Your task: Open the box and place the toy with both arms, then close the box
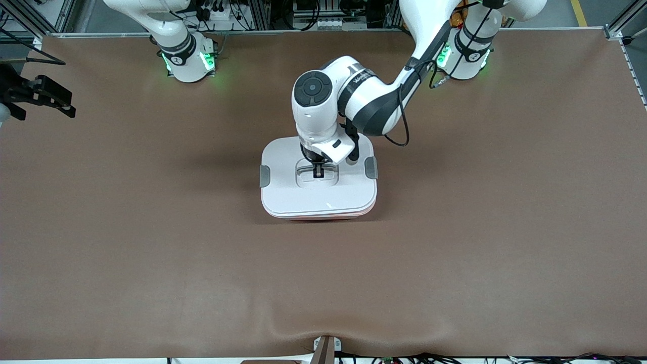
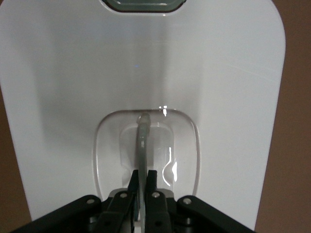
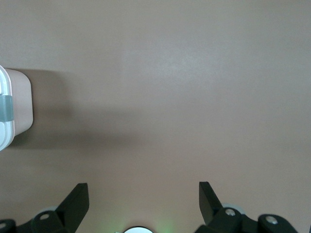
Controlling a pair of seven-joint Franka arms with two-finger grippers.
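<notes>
The box [image 1: 323, 216] stands mid-table, and its white lid [image 1: 318, 194] lies on it with a grey clip [image 1: 265, 175] at each side. My left gripper [image 1: 318, 172] is down in the lid's recess, shut on the thin grey handle [image 2: 142, 141]. In the left wrist view the gripper [image 2: 143, 180] pinches the handle between its black fingers, with the lid [image 2: 218, 97] filling the picture. My right gripper [image 1: 58, 101] waits open and empty over the right arm's end of the table. The right wrist view shows that gripper [image 3: 143, 194] over bare table. The toy is out of view.
The brown table mat [image 1: 455, 227] spreads all round the box. The box's pink wall [image 3: 20, 102] and one grey clip [image 3: 5, 109] show at the edge of the right wrist view. Both arm bases [image 1: 189, 63] glow green along the table's back edge.
</notes>
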